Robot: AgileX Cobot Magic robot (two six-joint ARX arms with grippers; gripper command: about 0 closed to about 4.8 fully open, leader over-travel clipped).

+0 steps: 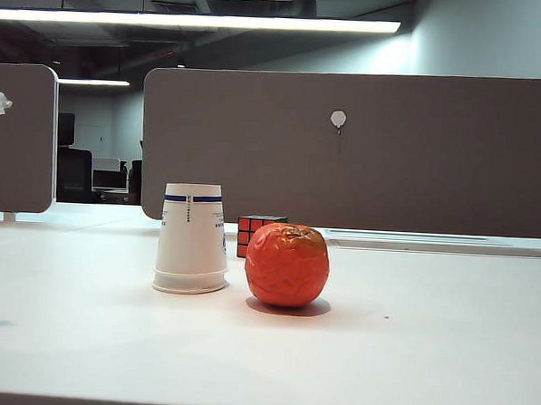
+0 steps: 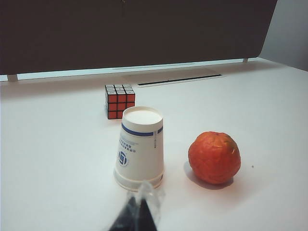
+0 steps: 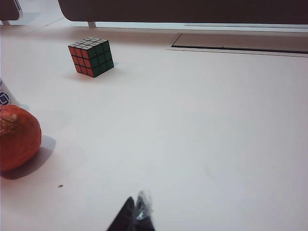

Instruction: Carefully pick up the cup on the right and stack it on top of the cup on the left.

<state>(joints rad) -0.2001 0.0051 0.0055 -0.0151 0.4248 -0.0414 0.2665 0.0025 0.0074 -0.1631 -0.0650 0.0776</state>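
Note:
A white paper cup (image 1: 193, 235) with a blue band stands upside down on the table, left of centre. Two rims show one above the other at its foot, as of one cup sitting over another; I see no separate cup on the right. In the left wrist view the cup (image 2: 140, 147) stands well beyond my left gripper (image 2: 141, 204), which is shut and empty, its tips high over the table. My right gripper (image 3: 136, 209) is shut and empty over bare table, well to the right of the cup, of which only a sliver (image 3: 5, 96) shows. Only the tip of one gripper appears in the exterior view, at the left edge.
An orange-red fruit (image 1: 287, 265) lies just right of the cup. A Rubik's cube (image 1: 255, 231) sits behind them. Grey partition panels (image 1: 364, 153) close off the back of the white table (image 1: 426, 356).

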